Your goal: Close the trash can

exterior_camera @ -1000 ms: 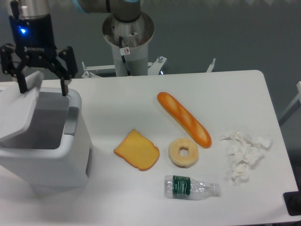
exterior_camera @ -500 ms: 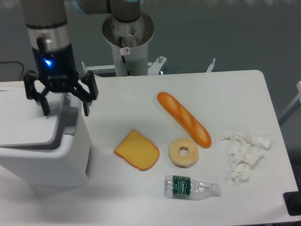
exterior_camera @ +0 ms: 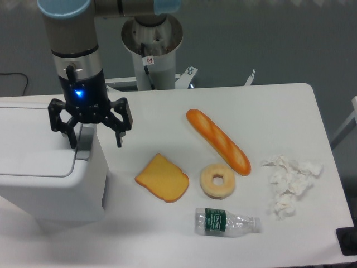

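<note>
The trash can (exterior_camera: 50,190) is a large white boxy bin at the left of the table. Its flat white lid (exterior_camera: 33,139) lies down flat on the top, with the grey tab (exterior_camera: 85,146) at the lid's right edge. My gripper (exterior_camera: 95,140) hangs open and empty over the bin's right rim. Its left finger stands above the tab and its right finger hangs just outside the bin's right wall. It holds nothing.
On the table right of the bin lie a slice of toast (exterior_camera: 162,178), a long bread roll (exterior_camera: 218,141), a bagel (exterior_camera: 217,180), a plastic water bottle (exterior_camera: 226,221) and crumpled white tissue (exterior_camera: 291,183). The arm's base post (exterior_camera: 152,53) stands at the back.
The lid has gone from raised and open to lying flat on the bin. The gripper has moved right and down, from over the lid to the bin's right rim, staying open.
</note>
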